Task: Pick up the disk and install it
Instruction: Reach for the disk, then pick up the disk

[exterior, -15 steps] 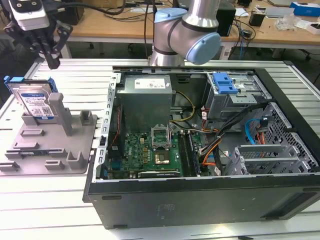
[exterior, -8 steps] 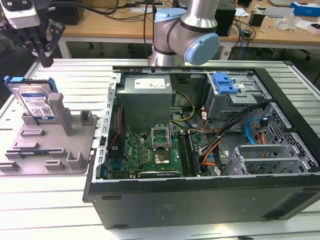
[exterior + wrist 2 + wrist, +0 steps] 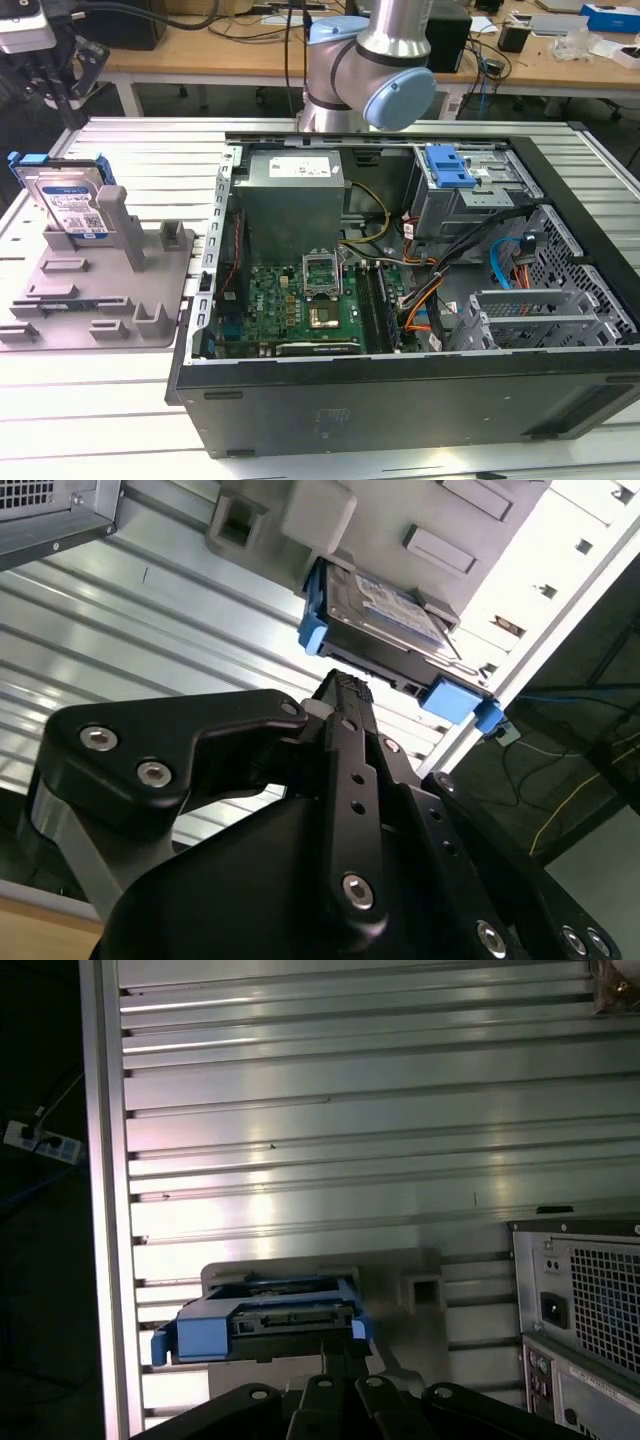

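Disk (image 3: 72, 200) stands on edge, slightly tilted, in a grey holder (image 3: 150, 290) on the slatted metal counter (image 3: 120, 400). It is just outside the open computer case (image 3: 400, 400), beside the wall nearest the power supply box (image 3: 290, 200). I see the white-and-blue label and the blue rail frame around it. The jaws hang outside the case too, above the disk and apart from it, holding nothing. They are closed. In both wrist views the disk (image 3: 385, 615) (image 3: 265, 1320) lies just ahead of the black tip of the jaws. Inside the case, the motherboard (image 3: 300, 300) lies next to the power supply box, and a blue latch (image 3: 450, 165) tops the drive cage.
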Action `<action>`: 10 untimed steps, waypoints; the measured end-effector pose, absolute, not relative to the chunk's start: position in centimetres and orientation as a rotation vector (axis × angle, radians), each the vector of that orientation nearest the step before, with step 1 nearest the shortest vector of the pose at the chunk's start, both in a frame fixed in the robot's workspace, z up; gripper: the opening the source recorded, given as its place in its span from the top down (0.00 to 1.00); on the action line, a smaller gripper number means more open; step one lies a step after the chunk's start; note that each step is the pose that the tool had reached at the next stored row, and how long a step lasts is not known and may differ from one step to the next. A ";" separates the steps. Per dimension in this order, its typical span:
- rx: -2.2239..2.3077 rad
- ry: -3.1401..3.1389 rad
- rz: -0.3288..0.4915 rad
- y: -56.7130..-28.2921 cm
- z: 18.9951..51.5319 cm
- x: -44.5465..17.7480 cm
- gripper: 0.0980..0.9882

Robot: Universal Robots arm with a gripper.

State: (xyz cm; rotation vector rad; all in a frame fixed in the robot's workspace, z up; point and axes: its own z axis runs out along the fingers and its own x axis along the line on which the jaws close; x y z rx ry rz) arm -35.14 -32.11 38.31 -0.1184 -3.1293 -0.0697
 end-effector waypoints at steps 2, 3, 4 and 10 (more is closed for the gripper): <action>-0.118 -3.129 -0.070 -32.1 38.3 -35.1 0.99; -0.118 -3.129 -0.070 -32.1 38.3 -35.1 0.99; -0.118 -3.129 -0.070 -32.1 38.3 -35.1 0.99; -0.118 -3.129 -0.070 -32.1 38.3 -35.1 0.99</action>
